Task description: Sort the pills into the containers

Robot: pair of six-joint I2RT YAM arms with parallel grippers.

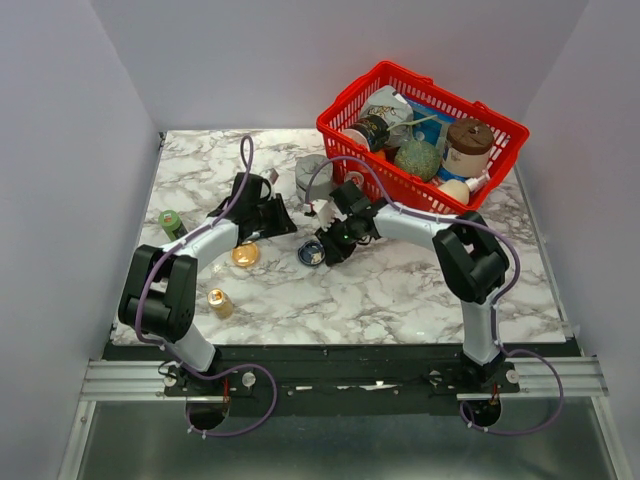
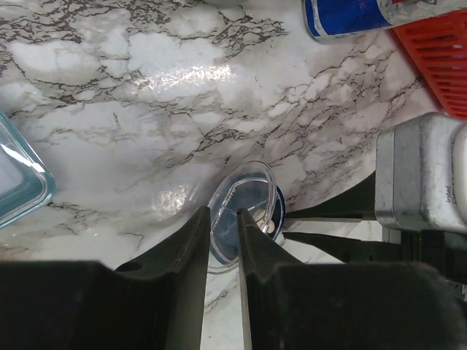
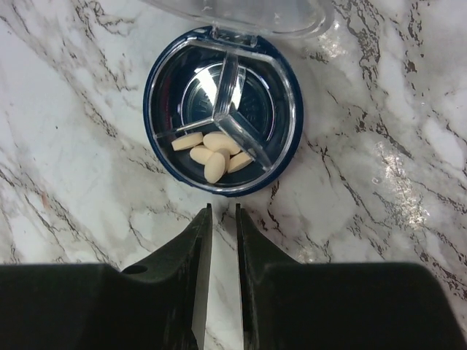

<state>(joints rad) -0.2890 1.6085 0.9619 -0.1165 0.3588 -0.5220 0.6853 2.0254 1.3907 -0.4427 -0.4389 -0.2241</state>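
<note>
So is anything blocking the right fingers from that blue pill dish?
Nothing visible. Only bare marble lies between the shut right fingers and the blue dish; its clear lid is flipped open on the far side.

**A:** How do the arms sit?

**B:** Seen from above, the left arm (image 1: 205, 245) folds at a raised elbow, and its forearm runs up and to the right. The right arm (image 1: 410, 225) mirrors it, with the forearm running left.

**A:** And the grippers?

**B:** The left gripper (image 2: 224, 213) points down, its fingers (image 2: 191, 262) drawn to a thin slit (nothing visibly between them). The right gripper (image 3: 222, 208) also points down and is closed. The two are near each other but apart.
</note>
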